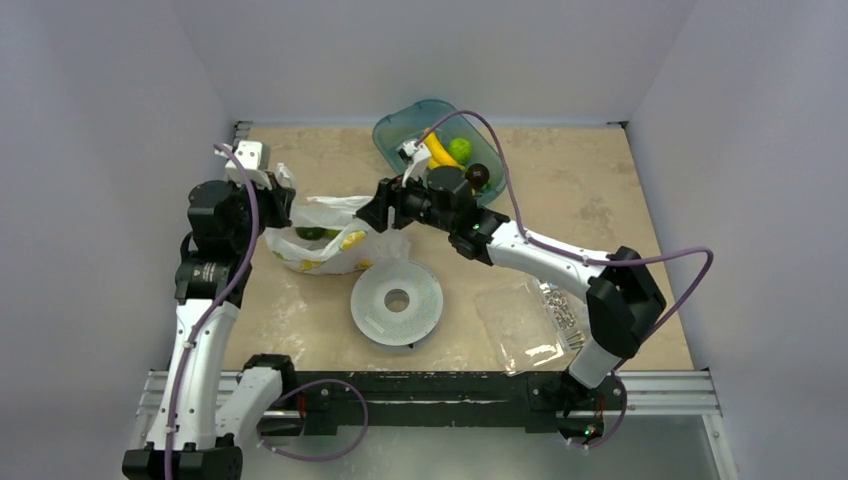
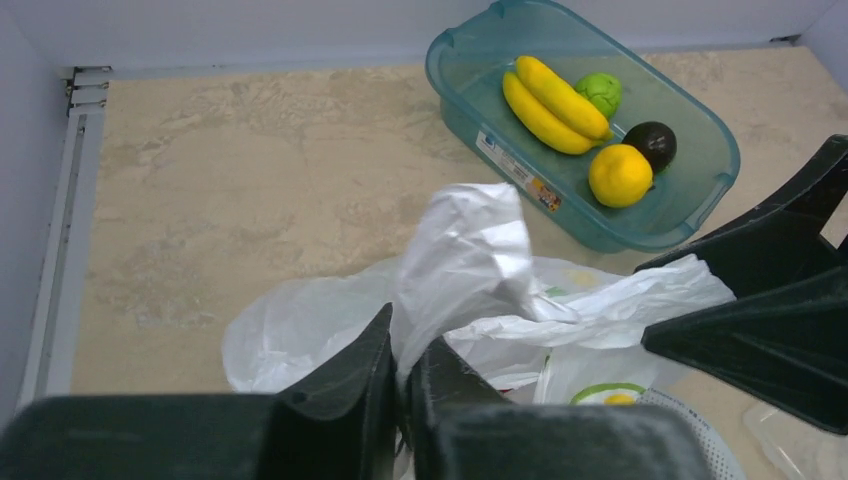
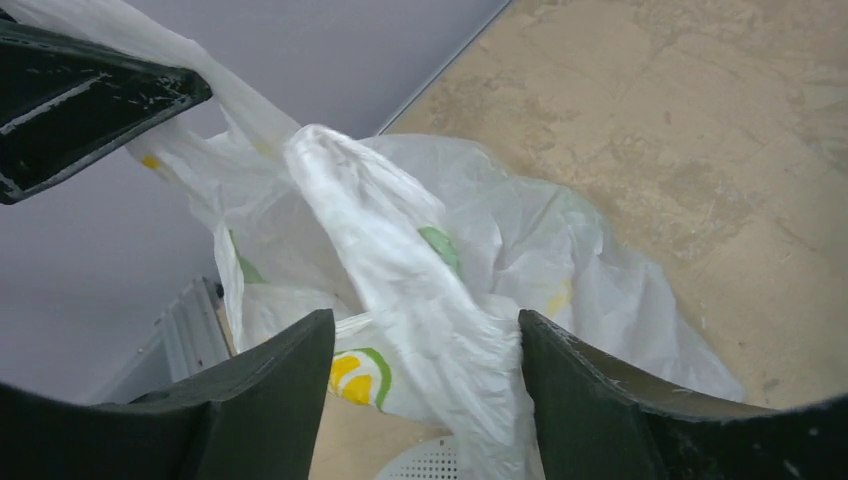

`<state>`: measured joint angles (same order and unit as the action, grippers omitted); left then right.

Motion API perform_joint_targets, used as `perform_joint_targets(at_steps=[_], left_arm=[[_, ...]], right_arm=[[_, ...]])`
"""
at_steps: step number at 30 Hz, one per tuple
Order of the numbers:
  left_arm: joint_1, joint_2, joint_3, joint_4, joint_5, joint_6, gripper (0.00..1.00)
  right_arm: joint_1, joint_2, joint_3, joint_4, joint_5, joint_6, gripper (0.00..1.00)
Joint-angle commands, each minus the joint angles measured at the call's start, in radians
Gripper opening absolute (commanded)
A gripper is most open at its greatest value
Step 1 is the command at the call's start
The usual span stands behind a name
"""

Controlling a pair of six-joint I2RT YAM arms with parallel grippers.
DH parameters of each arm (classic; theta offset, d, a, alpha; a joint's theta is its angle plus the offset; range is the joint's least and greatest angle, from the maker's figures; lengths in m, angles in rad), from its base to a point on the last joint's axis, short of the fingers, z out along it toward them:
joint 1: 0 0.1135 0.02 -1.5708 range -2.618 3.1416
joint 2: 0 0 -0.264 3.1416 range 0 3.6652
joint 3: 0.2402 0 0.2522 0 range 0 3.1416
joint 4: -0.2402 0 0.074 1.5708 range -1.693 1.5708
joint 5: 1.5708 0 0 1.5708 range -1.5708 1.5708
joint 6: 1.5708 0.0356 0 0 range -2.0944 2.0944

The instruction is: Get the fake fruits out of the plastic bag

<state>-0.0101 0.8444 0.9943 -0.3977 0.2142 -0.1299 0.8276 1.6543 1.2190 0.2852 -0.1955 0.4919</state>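
**A:** Bag, where?

**B:** The plastic bag (image 1: pixel 325 245) lies on the table (image 1: pixel 600 200) at 9 o'clock in the top view, near the left edge and wall. It is white and crinkled, with yellow-green prints. Its top is pulled up into two strands. A dark green shape shows inside, fruit or print unclear.

**A:** Grippers?

**B:** The left gripper (image 2: pixel 403 345) is clenched on one strand at the bag's 10 o'clock. The right gripper (image 3: pixel 425 325) is at its 2 o'clock. Its fingers are apart with a fold between them, and whether they pinch it cannot be told.

**A:** Room around it?

**B:** There is bare table at the bag's 12 o'clock, and a wide stretch at 3 o'clock beyond the right arm. A white perforated disc (image 1: pixel 420 310) touches the bag at 4 o'clock. A clear bag of screws (image 1: pixel 530 325) lies further along, near the front edge.

**A:** Far edge?

**B:** A teal tub (image 2: pixel 470 115) sits at the table's 12 o'clock. It holds a yellow fruit (image 2: pixel 620 175), a green fruit (image 2: pixel 600 92), a banana bunch (image 2: pixel 555 100) and a dark plum (image 2: pixel 652 143).
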Motion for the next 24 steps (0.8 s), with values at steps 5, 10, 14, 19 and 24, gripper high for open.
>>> perform_joint_targets(at_steps=[5,10,14,19,24], left_arm=[[0.004,-0.163,-0.110,0.094,-0.046,-0.004,0.00],[0.004,-0.149,-0.102,0.078,0.000,-0.022,0.00],[0.002,-0.146,-0.100,0.071,-0.004,-0.028,0.00],[0.002,-0.180,-0.120,0.082,-0.025,-0.034,0.00],[0.001,-0.188,-0.122,0.077,-0.052,-0.033,0.00]], right_arm=[[0.150,0.045,0.290,-0.313,0.373,-0.368,0.91],[0.252,0.124,0.409,-0.379,0.535,-0.589,0.99],[0.290,0.216,0.524,-0.421,0.658,-0.682,0.99],[0.291,0.278,0.591,-0.427,0.699,-0.707,0.98],[0.289,0.345,0.648,-0.383,0.678,-0.738,0.88]])
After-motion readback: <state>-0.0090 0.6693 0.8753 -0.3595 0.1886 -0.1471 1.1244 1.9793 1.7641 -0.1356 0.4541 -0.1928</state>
